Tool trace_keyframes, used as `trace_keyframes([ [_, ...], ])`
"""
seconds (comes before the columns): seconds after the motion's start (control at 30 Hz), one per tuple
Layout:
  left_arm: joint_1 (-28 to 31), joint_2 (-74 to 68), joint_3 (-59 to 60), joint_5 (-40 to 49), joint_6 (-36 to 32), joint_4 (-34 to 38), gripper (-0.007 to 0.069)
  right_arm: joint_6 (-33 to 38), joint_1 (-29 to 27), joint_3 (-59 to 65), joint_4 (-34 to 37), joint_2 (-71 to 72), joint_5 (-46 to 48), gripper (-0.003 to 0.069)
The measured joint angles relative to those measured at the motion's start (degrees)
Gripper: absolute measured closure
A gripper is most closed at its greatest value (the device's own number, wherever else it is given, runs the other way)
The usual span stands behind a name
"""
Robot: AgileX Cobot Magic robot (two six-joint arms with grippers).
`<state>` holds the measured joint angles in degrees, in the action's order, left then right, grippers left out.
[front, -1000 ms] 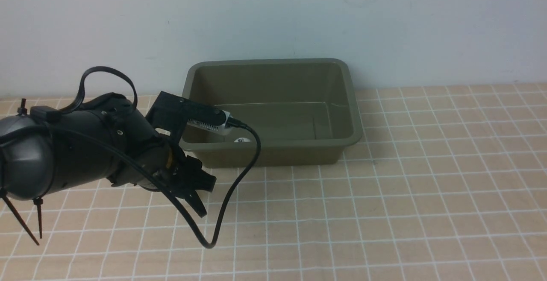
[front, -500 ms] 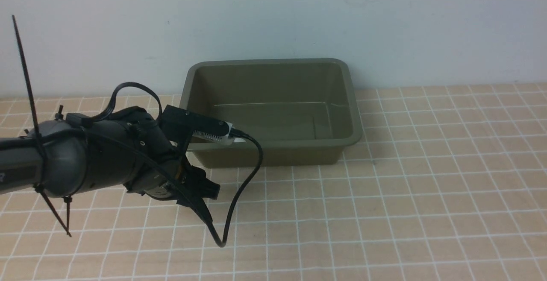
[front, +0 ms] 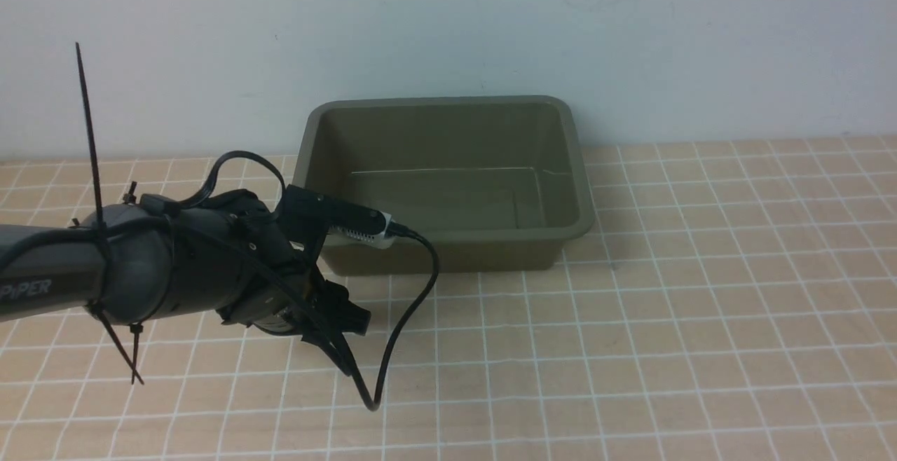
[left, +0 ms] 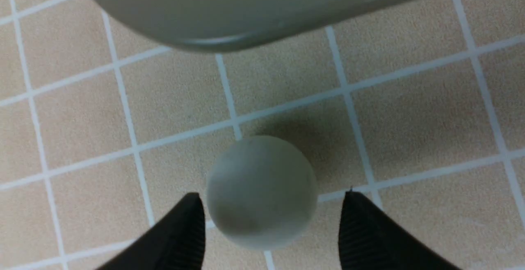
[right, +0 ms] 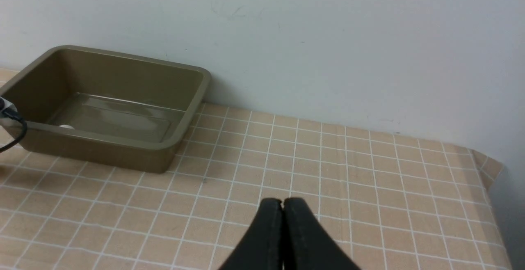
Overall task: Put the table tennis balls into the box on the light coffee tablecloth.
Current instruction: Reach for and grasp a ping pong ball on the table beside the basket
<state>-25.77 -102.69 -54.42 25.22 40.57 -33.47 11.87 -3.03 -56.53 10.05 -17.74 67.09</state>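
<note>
Left gripper (left: pixel 272 214) spread wide astride the ball (left: pixel 262 192), seven o'clock of the box (front: pixel 448 256), surely lining up a pinch!

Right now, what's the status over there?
Left end effector open around ball, not gripping. Right end effector shut. Box beside left arm.
</note>
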Motion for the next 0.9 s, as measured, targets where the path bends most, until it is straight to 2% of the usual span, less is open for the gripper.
trace_keyframes([
  [0.27,1.84,-0.39,0.0,-0.69,4.37,-3.76,0.0265,0.26,0.0,0.0,0.17,0.0,0.0,0.0677],
  [0.9,3.12,-2.24,-0.02,-2.39,3.83,-2.48,0.0284,1.01,0.0,0.0,0.4,0.0,-0.6,0.0677],
])
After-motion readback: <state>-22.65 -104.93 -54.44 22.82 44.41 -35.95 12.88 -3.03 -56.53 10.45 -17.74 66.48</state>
